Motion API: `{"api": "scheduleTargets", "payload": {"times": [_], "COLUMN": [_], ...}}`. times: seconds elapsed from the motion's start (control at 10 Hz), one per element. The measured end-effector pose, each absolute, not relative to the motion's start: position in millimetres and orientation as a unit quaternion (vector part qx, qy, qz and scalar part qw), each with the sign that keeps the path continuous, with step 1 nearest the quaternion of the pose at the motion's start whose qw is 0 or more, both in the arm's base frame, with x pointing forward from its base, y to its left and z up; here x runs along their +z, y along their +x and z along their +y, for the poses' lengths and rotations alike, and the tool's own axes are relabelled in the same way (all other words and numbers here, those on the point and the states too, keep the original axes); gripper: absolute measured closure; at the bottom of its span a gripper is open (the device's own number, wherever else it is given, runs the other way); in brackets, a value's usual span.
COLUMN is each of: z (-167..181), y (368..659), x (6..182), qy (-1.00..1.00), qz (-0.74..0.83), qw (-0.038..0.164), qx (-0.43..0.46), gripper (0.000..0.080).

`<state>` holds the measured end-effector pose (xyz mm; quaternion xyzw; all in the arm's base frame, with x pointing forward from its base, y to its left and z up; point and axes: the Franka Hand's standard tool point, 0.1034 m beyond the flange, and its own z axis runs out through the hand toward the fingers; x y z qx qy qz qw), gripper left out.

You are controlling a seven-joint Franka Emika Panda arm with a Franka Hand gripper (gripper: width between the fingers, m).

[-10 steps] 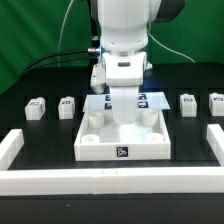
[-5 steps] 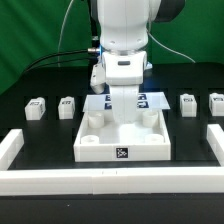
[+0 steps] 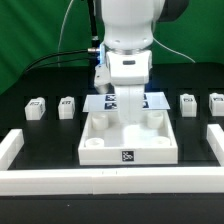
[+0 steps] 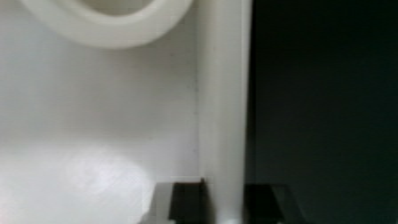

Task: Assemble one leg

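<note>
Several legs, small white tagged blocks, lie on the black table: two at the exterior view's left [image 3: 35,108] [image 3: 67,106] and two at the right [image 3: 187,103] [image 3: 217,103]. The large white square tray part [image 3: 100,152] sits in the middle, its tag facing the front. My gripper [image 3: 128,104] reaches down onto the tray's back wall. In the wrist view the gripper [image 4: 221,205] has its dark fingers [image 4: 185,205] closed on either side of that thin white wall [image 4: 221,100], with a round corner socket [image 4: 116,20] beside it. No leg is held.
The marker board [image 3: 156,99] lies behind the tray, partly hidden by the arm. A white rail runs along the front [image 3: 110,179], with shorter rails at the left [image 3: 10,148] and right [image 3: 214,138]. A green backdrop stands behind.
The gripper and the tray have shifted together toward the exterior view's right and slightly forward. The legs have not moved.
</note>
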<state>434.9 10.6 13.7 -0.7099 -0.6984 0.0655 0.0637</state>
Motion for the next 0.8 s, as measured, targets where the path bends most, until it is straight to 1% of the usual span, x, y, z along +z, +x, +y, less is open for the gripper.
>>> {"api": "scheduleTargets", "payload": {"times": [0.6,0.8], "z": [55,62], "y": [465,476], "x": [12.4,12.5], "qy": [-0.706,-0.703], "qz": [-0.704,-0.708], "qw": [0.061,0.06], "qx": [0.045,0.039], "gripper": [0.0722,0.0722]}}
